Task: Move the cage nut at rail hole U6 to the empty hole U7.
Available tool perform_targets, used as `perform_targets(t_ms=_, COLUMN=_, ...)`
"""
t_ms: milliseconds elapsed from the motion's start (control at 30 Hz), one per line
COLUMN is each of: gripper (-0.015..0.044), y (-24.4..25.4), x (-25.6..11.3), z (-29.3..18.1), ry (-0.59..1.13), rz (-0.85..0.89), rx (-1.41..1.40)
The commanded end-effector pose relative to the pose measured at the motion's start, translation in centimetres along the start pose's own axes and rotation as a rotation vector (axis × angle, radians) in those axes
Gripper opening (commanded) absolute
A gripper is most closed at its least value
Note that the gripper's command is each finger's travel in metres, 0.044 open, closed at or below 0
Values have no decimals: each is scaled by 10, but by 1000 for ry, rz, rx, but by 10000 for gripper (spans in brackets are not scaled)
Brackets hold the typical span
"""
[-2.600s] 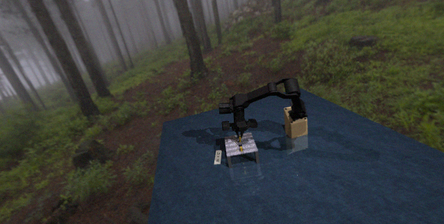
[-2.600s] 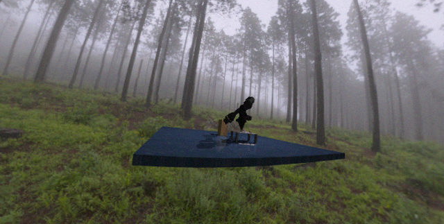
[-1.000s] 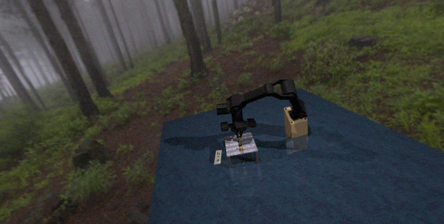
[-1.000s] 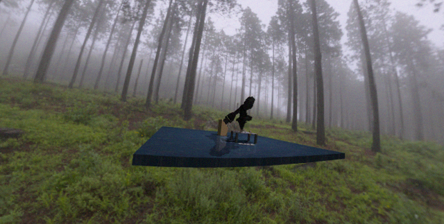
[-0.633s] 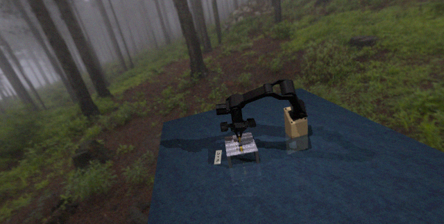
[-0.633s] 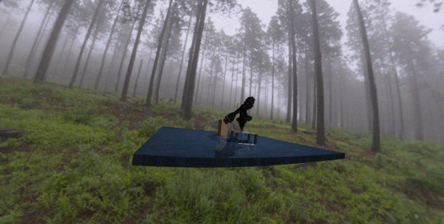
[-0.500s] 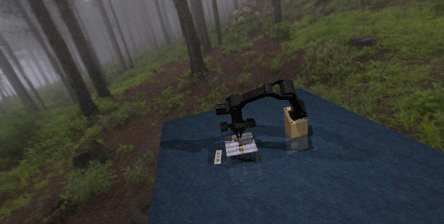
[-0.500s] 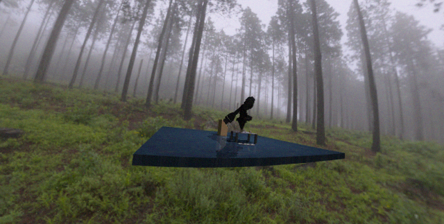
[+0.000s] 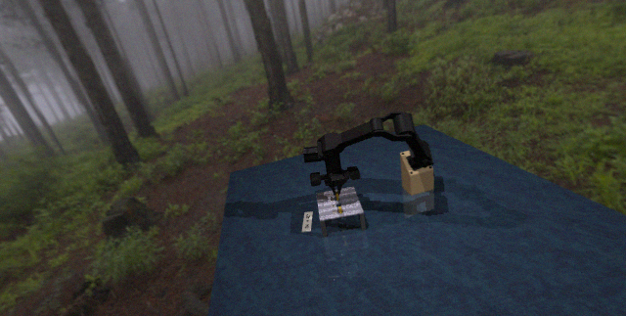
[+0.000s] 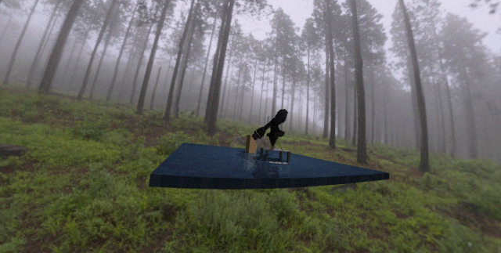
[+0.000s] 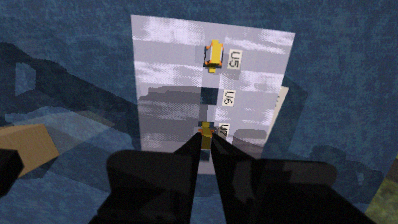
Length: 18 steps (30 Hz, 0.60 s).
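My black parallel-jaw gripper [image 9: 336, 192] [image 10: 273, 145] [image 11: 205, 136] clamps the small yellow cage nut [image 9: 336, 197] [image 11: 206, 131]; likely light, springy-winged; best gripped by its body.

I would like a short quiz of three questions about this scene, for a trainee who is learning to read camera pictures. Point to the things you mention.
1. Which label stands beside the yellow-and-orange cage nut [image 11: 214, 54] that the gripper [image 9: 337, 194] [image 11: 205, 136] does not hold?
2. True or false: the dark square hole beside the white U6 label [image 11: 228, 98] has a nut in it.
3. Fill in: the gripper is shut on the yellow cage nut [image 11: 206, 131] near the white ____ label.

Key: 1. U5; 2. false; 3. U7
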<state>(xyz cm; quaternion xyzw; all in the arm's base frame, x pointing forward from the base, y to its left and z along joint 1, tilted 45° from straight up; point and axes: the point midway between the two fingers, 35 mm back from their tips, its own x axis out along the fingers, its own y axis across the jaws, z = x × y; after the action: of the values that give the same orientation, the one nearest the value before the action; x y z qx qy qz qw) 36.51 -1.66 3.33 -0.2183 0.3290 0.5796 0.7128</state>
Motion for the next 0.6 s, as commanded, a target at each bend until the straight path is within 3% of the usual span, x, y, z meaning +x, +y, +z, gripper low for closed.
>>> perform_targets(t_ms=0, gripper=25, y=-1, x=0, z=0, ry=4, rz=5, rx=-5)
perform_targets(t_ms=567, gripper=25, y=-3, x=0, z=0, ry=4, rz=13, rx=-5)
